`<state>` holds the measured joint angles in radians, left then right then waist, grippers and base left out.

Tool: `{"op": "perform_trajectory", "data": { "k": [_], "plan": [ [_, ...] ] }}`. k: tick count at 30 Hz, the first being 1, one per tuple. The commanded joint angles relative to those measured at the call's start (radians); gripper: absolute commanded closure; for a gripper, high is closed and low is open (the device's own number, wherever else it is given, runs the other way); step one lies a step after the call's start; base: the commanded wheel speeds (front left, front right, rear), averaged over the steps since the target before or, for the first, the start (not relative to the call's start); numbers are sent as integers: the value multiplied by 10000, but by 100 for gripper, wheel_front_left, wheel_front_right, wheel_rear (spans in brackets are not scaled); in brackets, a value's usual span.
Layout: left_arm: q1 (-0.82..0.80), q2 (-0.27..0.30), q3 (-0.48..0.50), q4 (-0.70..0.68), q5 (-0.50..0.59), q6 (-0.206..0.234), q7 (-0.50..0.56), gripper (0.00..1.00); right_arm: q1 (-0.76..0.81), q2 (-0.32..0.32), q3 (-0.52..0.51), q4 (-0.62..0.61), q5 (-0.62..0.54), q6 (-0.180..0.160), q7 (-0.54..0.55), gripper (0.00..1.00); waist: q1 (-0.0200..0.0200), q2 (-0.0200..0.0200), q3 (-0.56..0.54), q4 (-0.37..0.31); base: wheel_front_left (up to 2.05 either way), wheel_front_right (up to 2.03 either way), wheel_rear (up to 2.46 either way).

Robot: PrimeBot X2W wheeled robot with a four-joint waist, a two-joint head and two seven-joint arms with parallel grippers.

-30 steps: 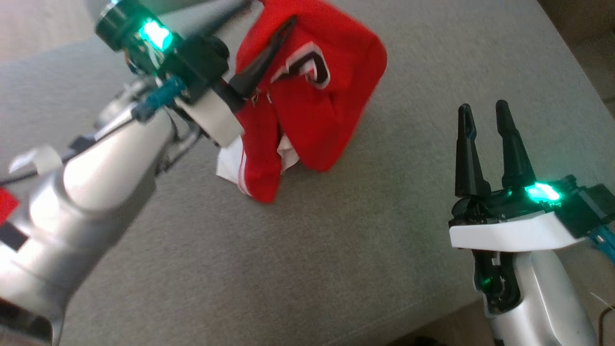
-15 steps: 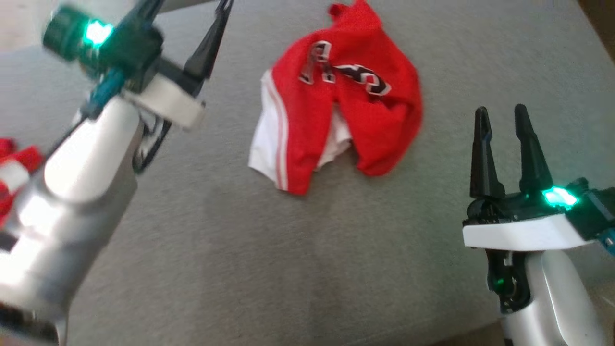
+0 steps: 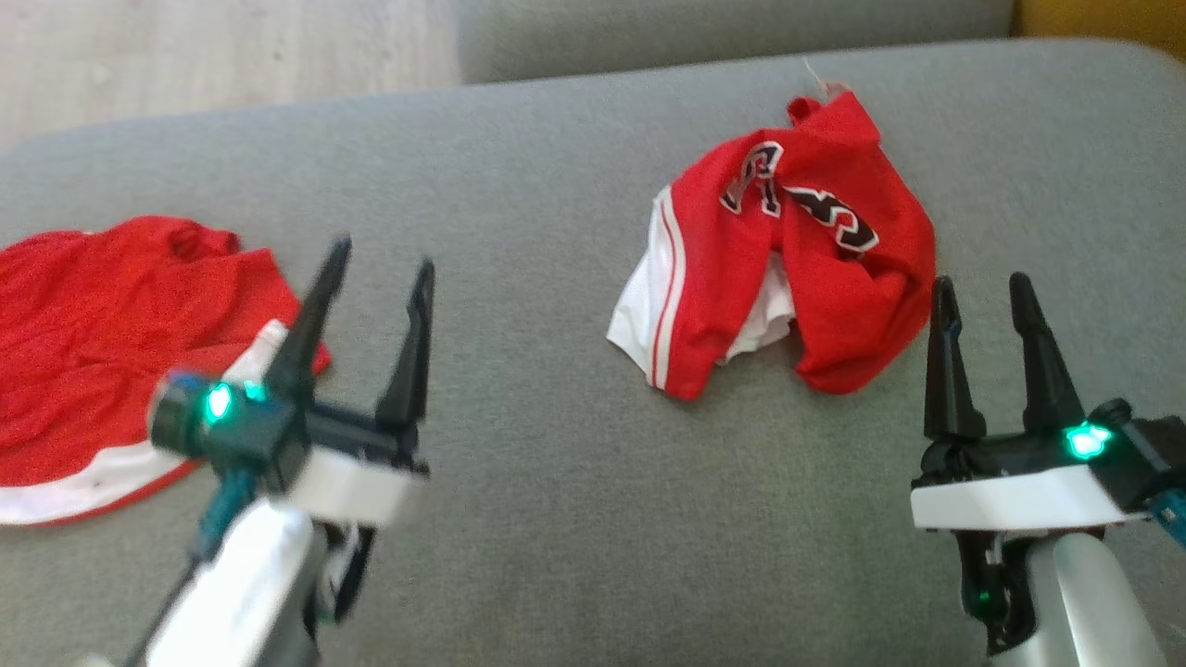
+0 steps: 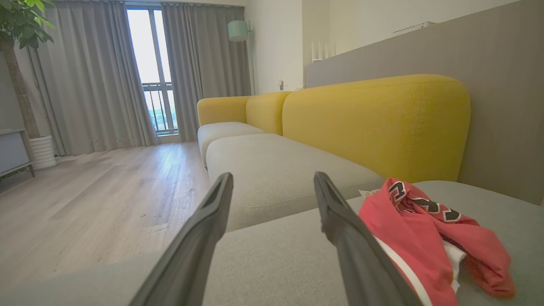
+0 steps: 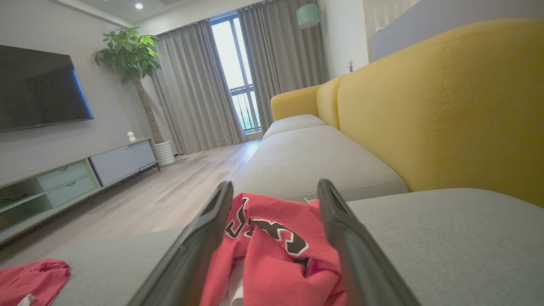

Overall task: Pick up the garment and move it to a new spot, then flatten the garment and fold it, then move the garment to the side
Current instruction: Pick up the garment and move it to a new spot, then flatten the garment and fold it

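Observation:
The garment (image 3: 788,269) is red with white trim and black lettering, and it lies crumpled on the grey cushion (image 3: 519,185) right of centre. My left gripper (image 3: 382,257) hovers open and empty at the lower left, well apart from it. In the left wrist view the garment (image 4: 425,229) sits to the right of the open left gripper (image 4: 273,176). My right gripper (image 3: 981,283) is open just in front of the garment's right edge. In the right wrist view the garment (image 5: 272,242) lies close ahead, between the spread fingers of the right gripper (image 5: 275,185).
A second red garment (image 3: 111,352) with a white hem lies spread at the cushion's left edge, beside my left gripper. A yellow backrest (image 4: 374,123) rises behind the seat. Wooden floor (image 4: 97,191) lies beyond the cushion's far edge.
My left gripper opened and let go of the garment, which dropped in a crumpled heap. The left arm then drew back to the lower left. The camera has also shifted.

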<state>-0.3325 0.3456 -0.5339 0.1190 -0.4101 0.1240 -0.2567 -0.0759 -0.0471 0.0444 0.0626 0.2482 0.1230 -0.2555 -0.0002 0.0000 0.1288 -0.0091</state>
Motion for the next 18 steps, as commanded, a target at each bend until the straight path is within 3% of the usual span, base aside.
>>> {"op": "perform_trajectory", "data": {
  "k": [1,6,18],
  "plan": [
    [-153,71,600,-450,163,80,-50,0,-77,-31,198,-259,-84,77,-63,0,2,0,-269,215,0,0,0],
    [944,-523,1152,-841,743,125,-50,0,31,-31,167,-202,-188,77,-63,0,2,0,-406,262,0,0,0],
    [1611,-1403,2214,-843,1593,-691,-51,0,91,-31,319,-299,-143,77,-63,0,2,0,-371,312,0,0,0]
  ]
}}
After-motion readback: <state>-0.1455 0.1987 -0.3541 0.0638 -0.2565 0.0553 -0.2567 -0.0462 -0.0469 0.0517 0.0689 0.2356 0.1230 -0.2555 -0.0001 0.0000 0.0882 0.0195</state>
